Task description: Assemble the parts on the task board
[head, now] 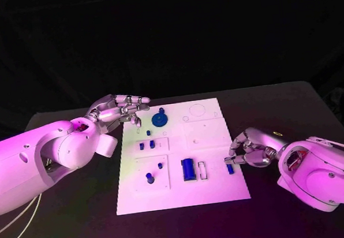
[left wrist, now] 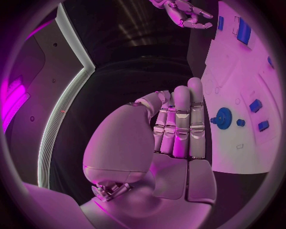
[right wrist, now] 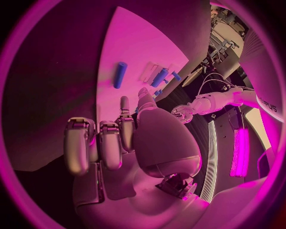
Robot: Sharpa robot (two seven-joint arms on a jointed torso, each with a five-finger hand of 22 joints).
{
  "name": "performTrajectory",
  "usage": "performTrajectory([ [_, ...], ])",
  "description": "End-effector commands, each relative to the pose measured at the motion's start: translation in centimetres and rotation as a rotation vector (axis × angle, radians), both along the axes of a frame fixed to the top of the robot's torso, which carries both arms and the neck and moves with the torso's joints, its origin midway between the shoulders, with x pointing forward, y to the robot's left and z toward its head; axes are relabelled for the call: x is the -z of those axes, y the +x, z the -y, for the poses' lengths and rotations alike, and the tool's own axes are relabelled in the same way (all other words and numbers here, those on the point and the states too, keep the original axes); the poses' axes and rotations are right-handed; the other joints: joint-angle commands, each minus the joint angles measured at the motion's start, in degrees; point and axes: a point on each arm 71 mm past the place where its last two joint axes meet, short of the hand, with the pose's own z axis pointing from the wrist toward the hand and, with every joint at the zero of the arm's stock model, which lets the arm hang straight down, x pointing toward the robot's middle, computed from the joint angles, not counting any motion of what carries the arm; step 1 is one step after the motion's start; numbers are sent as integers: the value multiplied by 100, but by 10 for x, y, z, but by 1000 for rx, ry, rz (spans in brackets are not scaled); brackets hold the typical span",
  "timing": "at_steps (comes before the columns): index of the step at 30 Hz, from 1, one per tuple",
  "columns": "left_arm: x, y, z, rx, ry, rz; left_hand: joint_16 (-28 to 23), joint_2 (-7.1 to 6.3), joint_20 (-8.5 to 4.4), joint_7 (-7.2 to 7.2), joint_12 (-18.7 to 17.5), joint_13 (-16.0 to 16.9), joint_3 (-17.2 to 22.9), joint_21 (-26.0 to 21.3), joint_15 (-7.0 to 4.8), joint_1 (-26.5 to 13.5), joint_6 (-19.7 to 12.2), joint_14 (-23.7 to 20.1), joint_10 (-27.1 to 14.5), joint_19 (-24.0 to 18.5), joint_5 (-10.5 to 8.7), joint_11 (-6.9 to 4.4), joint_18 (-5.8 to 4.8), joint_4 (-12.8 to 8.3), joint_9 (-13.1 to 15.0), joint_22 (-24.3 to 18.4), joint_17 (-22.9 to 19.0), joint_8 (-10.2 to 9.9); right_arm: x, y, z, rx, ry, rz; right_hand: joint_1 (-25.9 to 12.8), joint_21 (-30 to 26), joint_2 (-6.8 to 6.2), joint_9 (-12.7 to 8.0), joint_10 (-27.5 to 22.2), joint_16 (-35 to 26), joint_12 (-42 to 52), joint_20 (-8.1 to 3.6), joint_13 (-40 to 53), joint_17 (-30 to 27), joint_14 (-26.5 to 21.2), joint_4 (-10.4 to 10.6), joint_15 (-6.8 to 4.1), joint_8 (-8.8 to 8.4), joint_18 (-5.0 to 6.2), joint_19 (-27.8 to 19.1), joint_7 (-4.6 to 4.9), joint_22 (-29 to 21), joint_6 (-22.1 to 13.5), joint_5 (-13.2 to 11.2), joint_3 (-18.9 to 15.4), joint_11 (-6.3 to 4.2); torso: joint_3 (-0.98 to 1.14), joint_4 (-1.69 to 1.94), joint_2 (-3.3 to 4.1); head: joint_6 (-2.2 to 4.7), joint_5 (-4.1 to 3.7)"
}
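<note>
The white task board (head: 211, 132) lies mid-table. On it a blue gear (head: 161, 119) sits near the far left, small blue pegs (head: 146, 145) stand below it, and a blue block (head: 189, 169) lies near the front. My left hand (head: 119, 110) hovers at the board's far left corner beside the gear (left wrist: 223, 118), fingers (left wrist: 181, 124) straight and holding nothing. My right hand (head: 251, 150) hovers at the board's right edge with its fingers (right wrist: 101, 143) curled in and nothing seen in them. A blue peg (head: 230, 169) lies just beside it, also seen apart from the fingers as the peg (right wrist: 121, 75).
An empty outlined slot (head: 202, 169) lies next to the blue block. Two more small blue parts (head: 150, 179) sit in the board's near left panel. Black table (head: 280, 106) surrounds the board on all sides.
</note>
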Motion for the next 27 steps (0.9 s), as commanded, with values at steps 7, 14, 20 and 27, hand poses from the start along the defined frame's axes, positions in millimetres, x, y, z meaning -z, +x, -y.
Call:
performTrajectory([
  [7,-1,-1,3,18,-16,5,-25,-1,17,10,18,-5,22,-28,3,-65,-46,-38,-33,-15,0,-7,39,-3,-8,-7,-5,28,0,-2,14,-21,-76,89,117,4,56,-106,18,-11,-15,53,-476,1313,562,58,41,-71,-75,448,-11,1234,184,15,35,5,8,-28,-8,7,-191],
  [14,0,-1,2,18,-16,4,-25,-1,17,10,18,-5,22,-28,3,-65,-46,-38,-33,-15,0,-7,39,-3,-8,-7,-5,28,11,-3,8,-20,-91,74,111,-1,45,-131,19,-11,-21,50,-477,1314,562,72,32,-75,-73,448,-26,1233,248,24,38,-7,6,-15,1,1,-196],
  [20,0,-1,1,17,-15,3,-25,-1,17,10,18,-5,22,-28,3,-65,-46,-38,-33,-15,0,-7,39,-3,-8,-7,-5,28,19,-3,0,-27,-93,52,96,-4,40,-147,21,-13,-21,46,-476,1311,561,92,25,-76,-72,448,-38,1233,294,34,38,-16,-1,-11,4,-20,-185],
  [27,0,-1,1,17,-14,2,-25,-1,17,10,18,-5,22,-28,3,-65,-46,-38,-33,-15,0,-7,39,-3,-8,-7,-5,28,25,-2,-4,-30,-105,30,81,-2,37,-160,24,-13,-22,40,-474,1312,562,113,16,-69,-73,449,-54,1234,349,40,40,-29,-1,-26,2,-30,-173],
])
